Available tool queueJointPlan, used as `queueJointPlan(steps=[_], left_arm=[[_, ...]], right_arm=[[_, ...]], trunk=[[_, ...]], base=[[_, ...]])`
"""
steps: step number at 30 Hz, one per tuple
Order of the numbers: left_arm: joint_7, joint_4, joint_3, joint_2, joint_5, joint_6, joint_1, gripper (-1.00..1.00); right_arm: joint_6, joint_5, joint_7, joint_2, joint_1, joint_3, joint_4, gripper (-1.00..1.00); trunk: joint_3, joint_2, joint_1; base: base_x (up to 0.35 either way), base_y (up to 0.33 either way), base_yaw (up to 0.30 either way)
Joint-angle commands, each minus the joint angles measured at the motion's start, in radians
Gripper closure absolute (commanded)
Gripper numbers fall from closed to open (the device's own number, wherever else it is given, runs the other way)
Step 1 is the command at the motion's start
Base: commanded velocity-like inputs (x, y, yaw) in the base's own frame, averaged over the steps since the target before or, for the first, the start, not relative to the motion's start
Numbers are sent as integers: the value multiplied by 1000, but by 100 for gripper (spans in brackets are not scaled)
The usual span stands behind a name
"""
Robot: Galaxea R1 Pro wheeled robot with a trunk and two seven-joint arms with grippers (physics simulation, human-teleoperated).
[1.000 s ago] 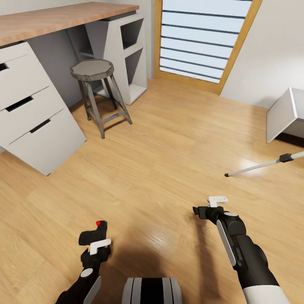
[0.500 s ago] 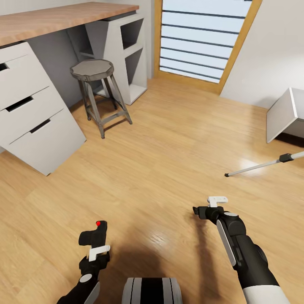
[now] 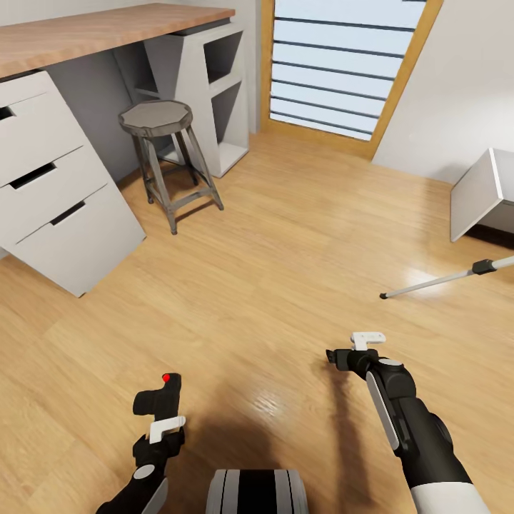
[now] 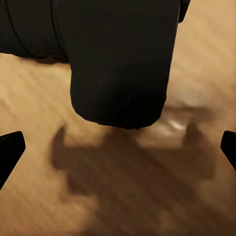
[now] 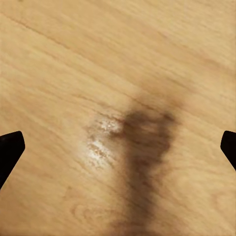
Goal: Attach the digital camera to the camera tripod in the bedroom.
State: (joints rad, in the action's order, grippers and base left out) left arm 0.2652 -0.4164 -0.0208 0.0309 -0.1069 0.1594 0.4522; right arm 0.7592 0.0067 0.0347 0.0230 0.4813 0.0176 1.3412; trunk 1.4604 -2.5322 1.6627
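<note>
Our left pincer (image 3: 163,417) is open beside the digital camera (image 3: 158,400), red button up, still to be mounted; our right pincer (image 3: 351,350) hangs wide open, empty, the camera tripod (image 3: 446,277) leg beyond it.

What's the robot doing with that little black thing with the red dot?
That is a digital camera, and the robot's left gripper is open beside it, low over the wood floor. The right gripper is open and holds nothing. One thin leg of the camera tripod pokes in at the right, near the white bed. The camera is not on the tripod yet. A stool stands by the desk.
</note>
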Motion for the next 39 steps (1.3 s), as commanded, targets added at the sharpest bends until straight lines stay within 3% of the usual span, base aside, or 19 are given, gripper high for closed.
queueJointPlan(steps=[1, 39], left_arm=[[2, 0, -3, 0, -10, 5, 0, -100], [17, -3, -5, 8, -12, -9, 0, -100]], right_arm=[[5, 1, 4, 0, 0, 1, 1, -100], [3, 4, -4, 0, 0, 2, 1, -100]], trunk=[[1, 0, 0], [1, 0, 0]], base=[[0, 0, 0], [0, 0, 0]])
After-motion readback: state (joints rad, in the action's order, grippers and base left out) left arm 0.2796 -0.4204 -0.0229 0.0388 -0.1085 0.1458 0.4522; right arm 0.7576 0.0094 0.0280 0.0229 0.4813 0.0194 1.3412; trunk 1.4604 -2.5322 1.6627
